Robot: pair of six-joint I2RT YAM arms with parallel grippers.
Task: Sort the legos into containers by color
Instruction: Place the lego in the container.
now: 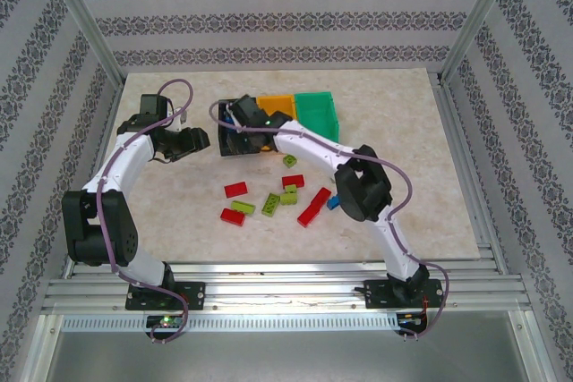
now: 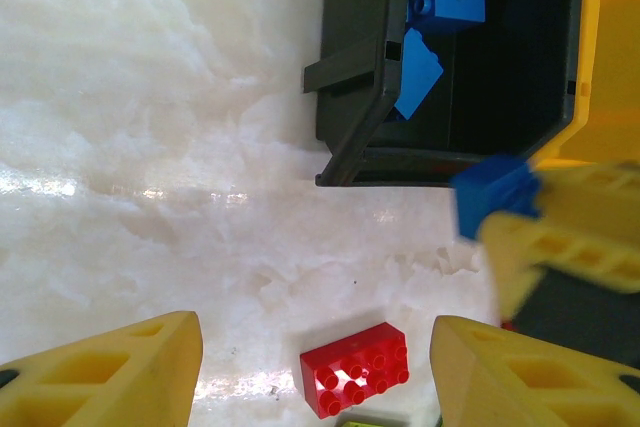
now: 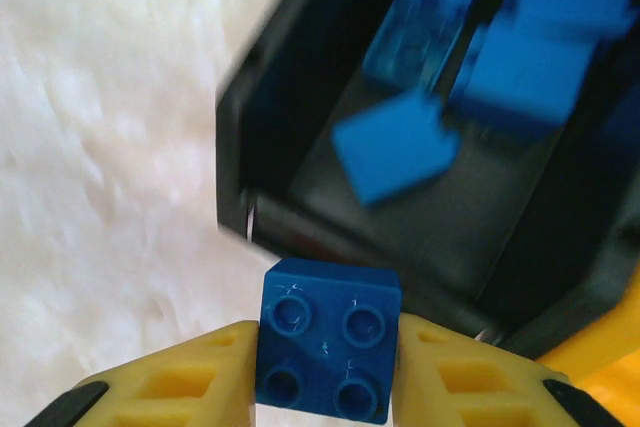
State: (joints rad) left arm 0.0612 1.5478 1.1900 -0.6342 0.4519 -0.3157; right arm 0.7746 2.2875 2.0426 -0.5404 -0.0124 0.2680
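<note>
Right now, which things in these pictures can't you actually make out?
Top view: inside of the black bin, covered by the right arm.
Right wrist view: loose blue legos in that bin, too blurred to count.
Left wrist view: a lime lego, cut off by the bottom edge; the right fingers with the held blue lego, blurred.
Top view: another blue lego, partly hidden by the right arm.

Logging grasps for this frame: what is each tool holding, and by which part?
The right tool pinches a blue brick by two opposite side walls, studs toward its camera. The left tool is open, holding nothing.
</note>
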